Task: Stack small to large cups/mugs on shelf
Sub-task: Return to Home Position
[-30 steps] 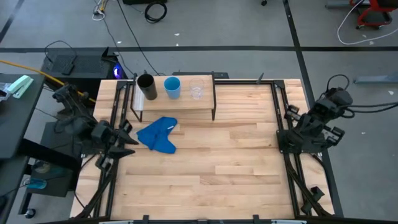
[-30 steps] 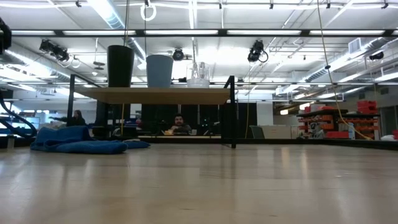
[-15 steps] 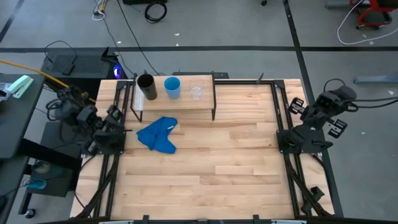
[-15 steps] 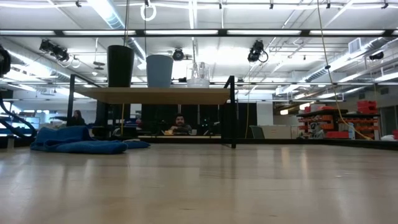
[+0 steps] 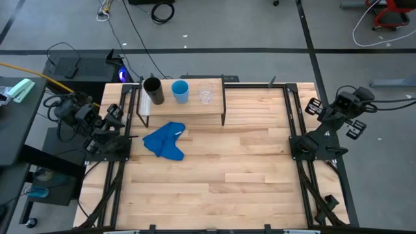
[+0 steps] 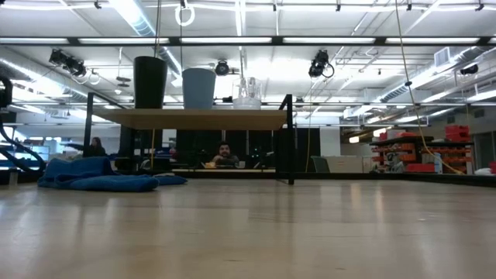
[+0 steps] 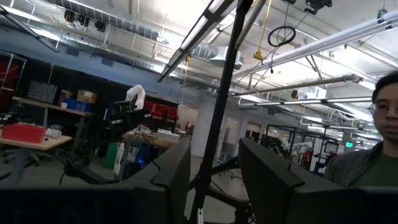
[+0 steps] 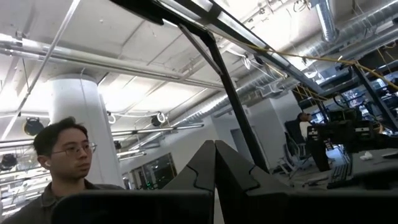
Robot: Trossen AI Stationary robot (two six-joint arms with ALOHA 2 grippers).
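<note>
Currently | shelf (image 5: 182, 107) at worktop (image 5: 247, 162) 11 o'clock is carrying black cup (image 5: 153, 90), blue cup (image 5: 181, 90), clear cup (image 5: 206, 95), running 9 to 3 o'clock | left gripper (image 7: 214, 142) fingers are gaping, empty | right gripper (image 8: 215, 144) fingers are pressing together, empty | risk, judged: an arm swinging wide, clipping the shelf, toppling cups

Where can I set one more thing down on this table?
The table is bare right of the blue cloth and across its near half. On the shelf the near strip is free; the far half is crowded: black cup, blue cup, clear cup. Left arm and right arm sit folded at the side edges.
</note>
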